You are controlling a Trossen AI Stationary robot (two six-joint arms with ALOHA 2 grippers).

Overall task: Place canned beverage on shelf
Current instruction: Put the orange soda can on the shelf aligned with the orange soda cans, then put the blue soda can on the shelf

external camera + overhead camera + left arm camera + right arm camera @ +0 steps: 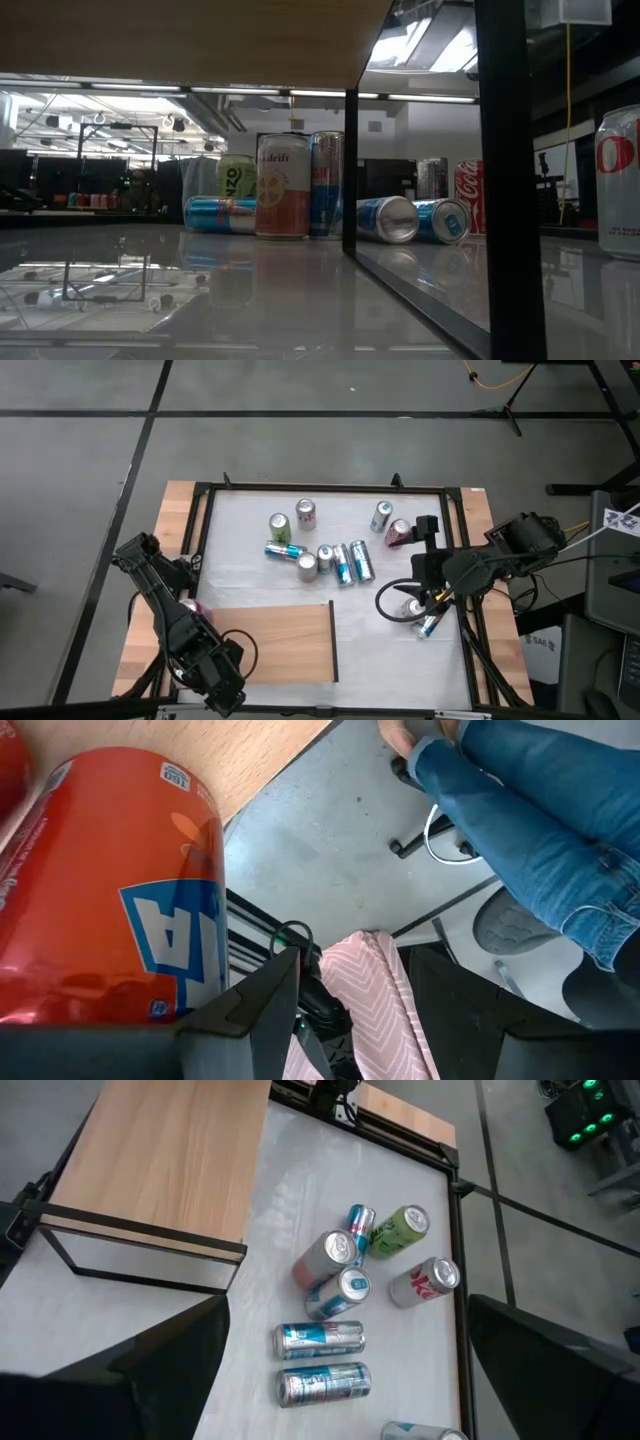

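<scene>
Loose cans (322, 550) cluster beyond shelf (275, 643); count unclear.

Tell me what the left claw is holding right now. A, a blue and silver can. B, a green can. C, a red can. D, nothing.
D: the left wrist view shows a red can beside the empty left claw, at the shelf's left edge; the green can stands mid-table with the others.
</scene>
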